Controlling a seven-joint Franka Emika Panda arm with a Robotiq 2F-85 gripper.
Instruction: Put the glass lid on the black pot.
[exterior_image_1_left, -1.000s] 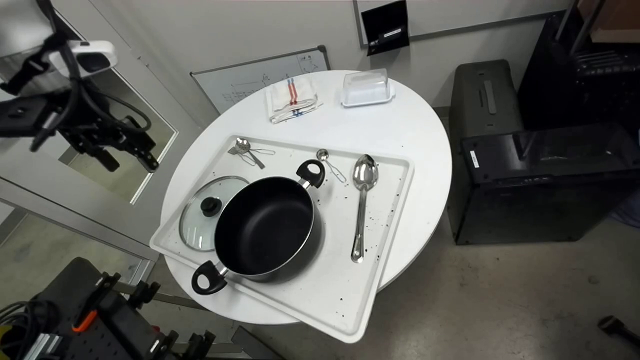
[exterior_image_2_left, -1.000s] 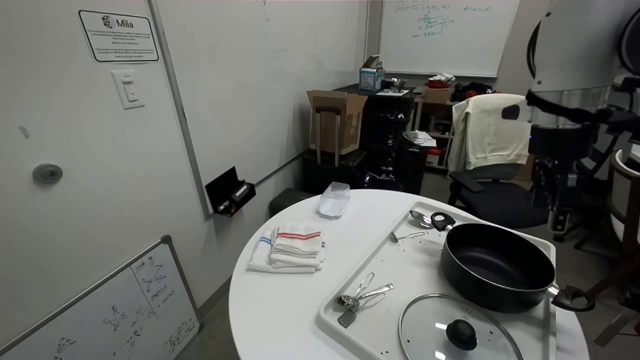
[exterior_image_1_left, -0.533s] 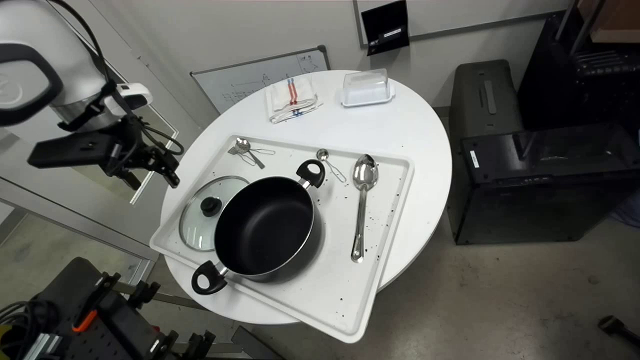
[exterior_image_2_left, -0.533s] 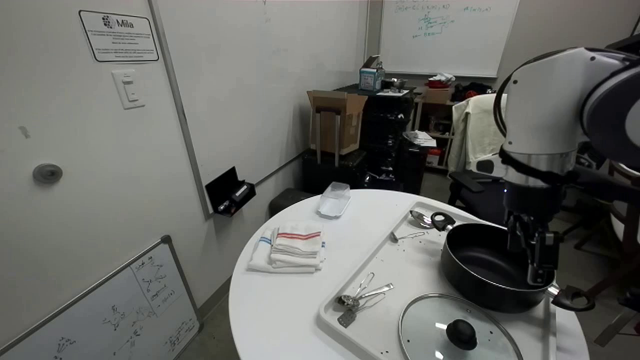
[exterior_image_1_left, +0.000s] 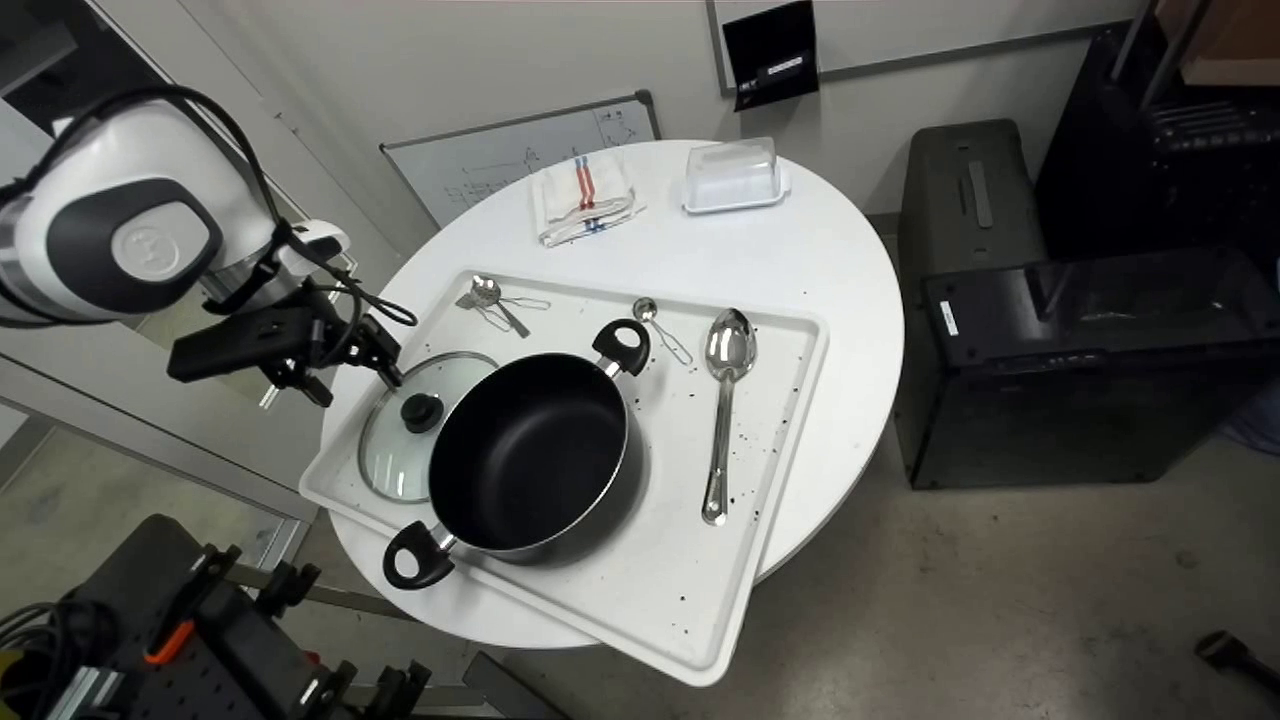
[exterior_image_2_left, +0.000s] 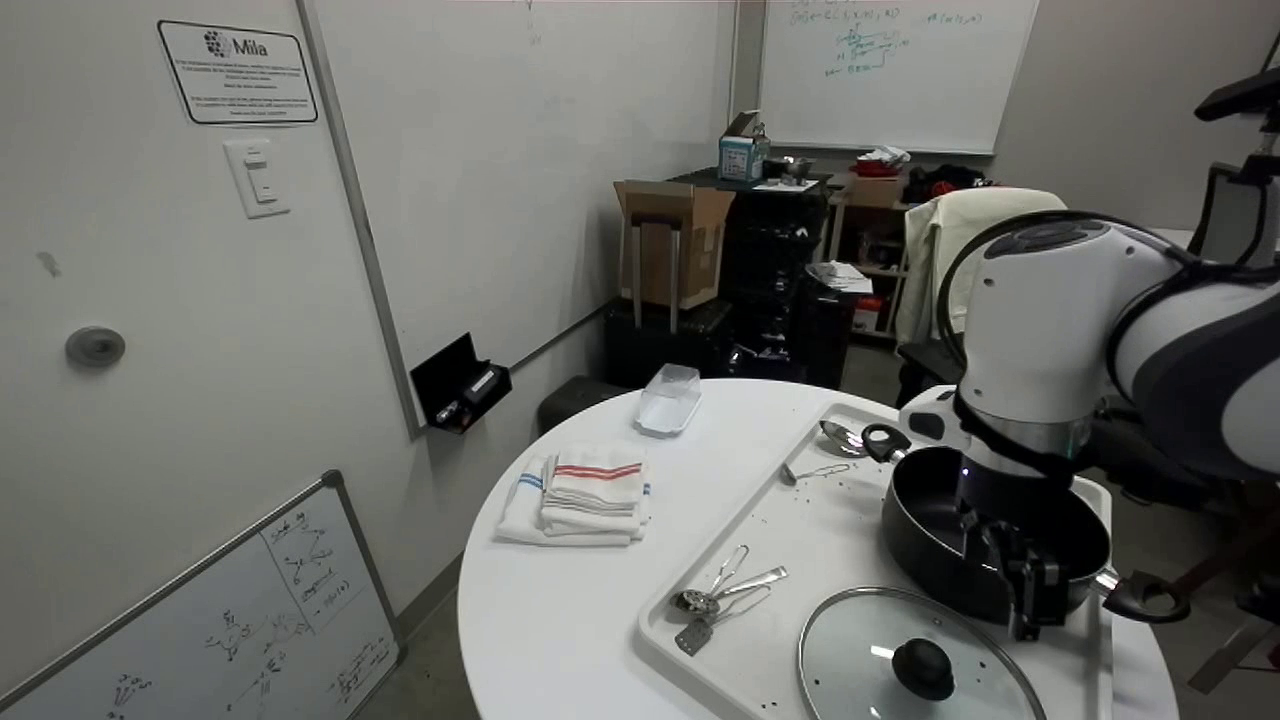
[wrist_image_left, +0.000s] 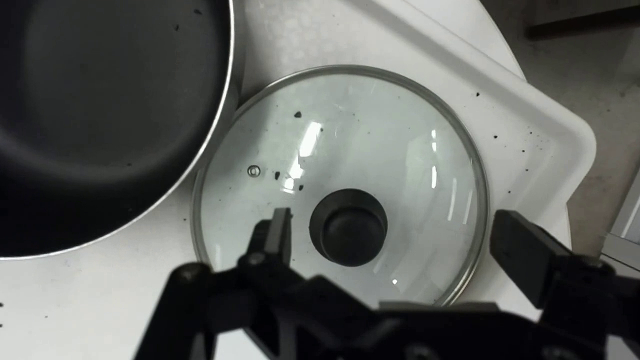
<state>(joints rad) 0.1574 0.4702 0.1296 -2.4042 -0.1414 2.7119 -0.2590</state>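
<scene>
From my station I find a white tray (exterior_image_1_left: 680, 600) on a round white table (exterior_image_1_left: 840, 270), with dark specks (wrist_image_left: 495, 136) scattered across the tray. The glass lid (wrist_image_left: 350, 165) lies on the tray, knob (wrist_image_left: 350, 230) up, close beside the black pot (exterior_image_1_left: 535, 460). In the wrist view the pot's rim overlaps the lid's edge; whether the two touch I cannot confirm. The pot's wall stands in the way on that side. One pot handle (exterior_image_1_left: 432, 568) projects past the tray's edge. Also on the tray: a large metal spoon (exterior_image_1_left: 729, 350), a small ladle (exterior_image_1_left: 645, 310) and a cluster of small metal utensils (exterior_image_1_left: 488, 292). On the tabletop sit folded towels (exterior_image_1_left: 585, 200) and a white dish (exterior_image_1_left: 735, 180) under a clear cover.

In an exterior view my arm (exterior_image_2_left: 1040, 340) reaches over the table and screens part of the pot's interior, its wrist bent downward. The gripper (wrist_image_left: 395, 235) points down above the lid. I record its jaws as spread wide and holding nothing; in the wrist view the knob shows in the gap, nearer one finger than the other.

Count: one lid, one pot with two handles, one tray, one large spoon, one ladle, one dish. Three handles show in the utensil cluster; the towels overlap, so I cannot certify their number
</scene>
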